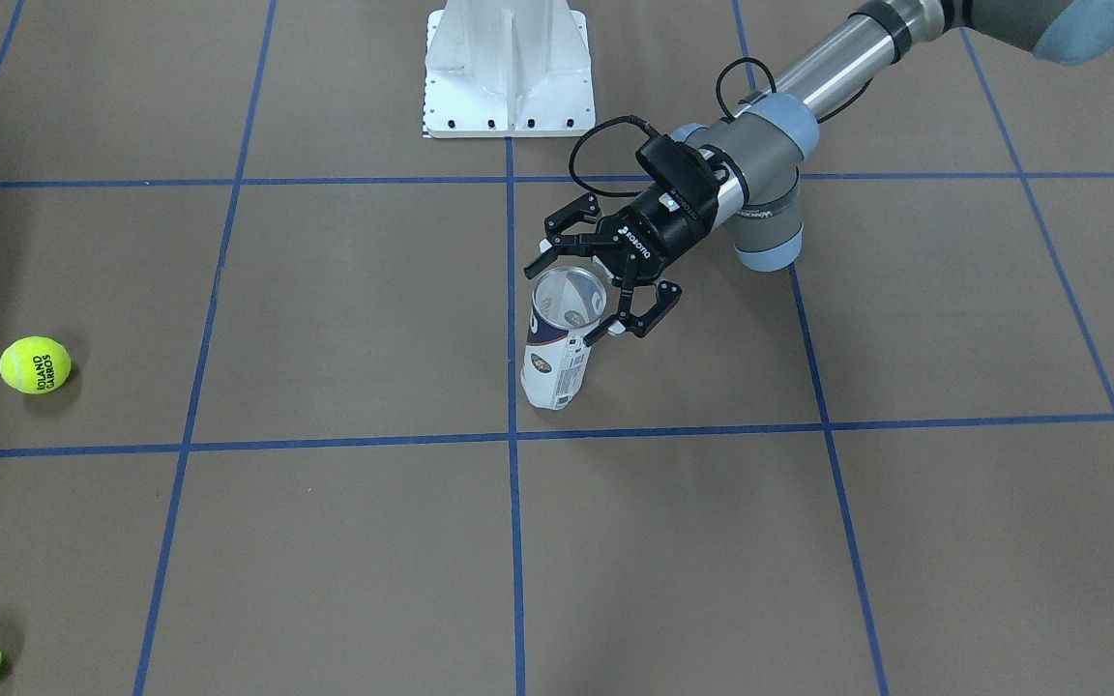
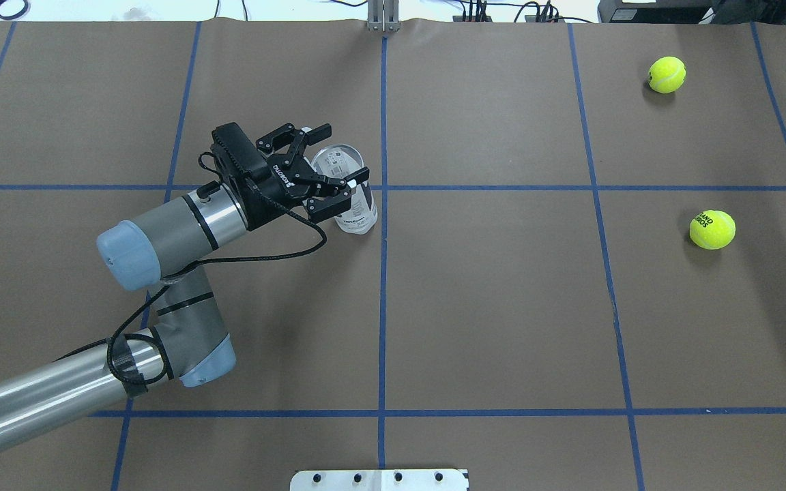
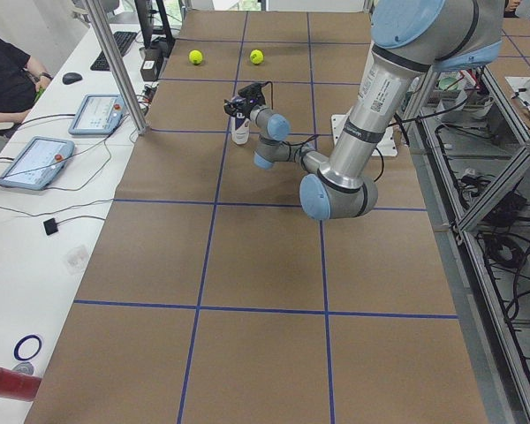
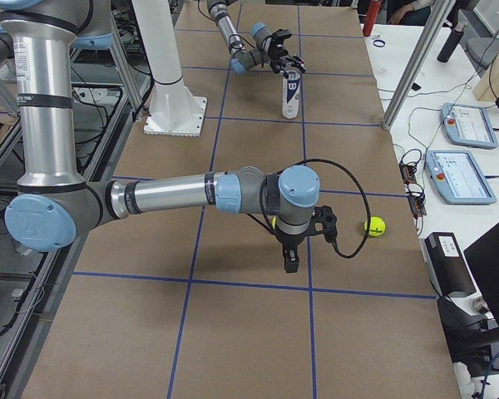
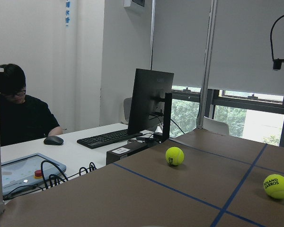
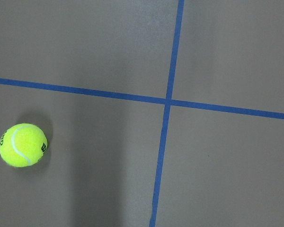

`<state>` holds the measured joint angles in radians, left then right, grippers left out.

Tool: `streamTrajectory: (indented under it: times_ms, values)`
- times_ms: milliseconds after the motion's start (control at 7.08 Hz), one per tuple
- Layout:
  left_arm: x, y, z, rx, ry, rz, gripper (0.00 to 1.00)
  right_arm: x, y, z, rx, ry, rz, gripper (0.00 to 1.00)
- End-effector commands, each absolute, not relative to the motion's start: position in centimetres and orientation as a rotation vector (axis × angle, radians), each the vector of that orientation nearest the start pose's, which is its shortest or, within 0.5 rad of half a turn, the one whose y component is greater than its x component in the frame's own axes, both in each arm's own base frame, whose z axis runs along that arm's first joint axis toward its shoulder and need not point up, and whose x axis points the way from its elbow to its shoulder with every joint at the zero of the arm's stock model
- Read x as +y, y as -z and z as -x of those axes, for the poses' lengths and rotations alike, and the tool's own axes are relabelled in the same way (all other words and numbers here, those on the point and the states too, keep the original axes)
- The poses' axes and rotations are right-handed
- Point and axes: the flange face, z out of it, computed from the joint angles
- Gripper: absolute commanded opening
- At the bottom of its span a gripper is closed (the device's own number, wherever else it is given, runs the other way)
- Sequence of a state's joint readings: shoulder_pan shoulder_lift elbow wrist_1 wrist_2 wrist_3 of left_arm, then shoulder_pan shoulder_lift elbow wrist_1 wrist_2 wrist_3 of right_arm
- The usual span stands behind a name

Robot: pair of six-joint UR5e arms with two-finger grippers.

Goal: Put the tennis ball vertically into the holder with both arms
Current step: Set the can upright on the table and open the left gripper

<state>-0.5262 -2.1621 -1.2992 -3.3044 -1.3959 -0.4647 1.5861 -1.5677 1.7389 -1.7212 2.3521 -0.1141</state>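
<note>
The holder [image 1: 558, 350] is a clear tube with a white and navy label, standing upright near the table's middle with its mouth open upward. My left gripper [image 1: 576, 288] reaches in sideways at the tube's top, open, one finger on each side of the rim. Two yellow tennis balls [image 2: 666, 73] [image 2: 711, 229] lie far off on the robot's right side. My right gripper [image 4: 289, 266] shows only in the exterior right view, pointing down over the table near a ball [image 4: 374, 225]; it is open. The right wrist view shows one ball [image 6: 22, 144] at lower left.
A white pedestal base [image 1: 509, 68] stands at the robot's edge of the table. Beyond the far edge are a metal post [image 4: 412, 66], control tablets [image 4: 464, 176] and a seated person [image 5: 19, 113] at a desk.
</note>
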Motion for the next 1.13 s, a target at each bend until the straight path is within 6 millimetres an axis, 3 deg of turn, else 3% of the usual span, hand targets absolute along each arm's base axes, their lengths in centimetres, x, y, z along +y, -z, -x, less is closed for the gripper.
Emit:
streamTrajectory:
  times_ms: [0,141,424,565,707,848,989]
  values:
    - [-45.6,-25.6,-48.6,1.329,-0.179,-1.566,0.99,-48.8,-58.9,-7.1,-0.778,0.102,-0.071,1.0]
    - [-45.6,-25.3,-48.5,1.332,-0.178,-1.569,0.99,-48.8,-58.9,-7.1,-0.778,0.099,-0.07,1.0]
    - [-44.6,-21.7,-46.5,1.437,-0.115,-1.579,0.99,-48.8,-58.5,-7.1,-0.778,0.102,-0.078,1.0]
    - [-44.4,-20.5,-45.4,1.422,-0.115,-1.571,0.99,-49.1,-57.3,-7.1,-0.779,0.111,-0.101,1.0]
    - [-44.3,-18.9,-43.3,1.382,-0.116,-1.557,0.99,-49.2,-55.0,-7.1,-0.775,0.13,-0.145,1.0]
    - [-44.3,-18.2,-40.6,1.346,-0.103,-1.536,0.99,-50.9,-51.9,-4.6,-0.762,0.199,-0.182,1.0]
    - [-44.8,-19.5,-37.7,1.329,-0.064,-1.516,0.99,-53.4,-48.7,-3.5,-0.776,0.239,-0.229,1.0]
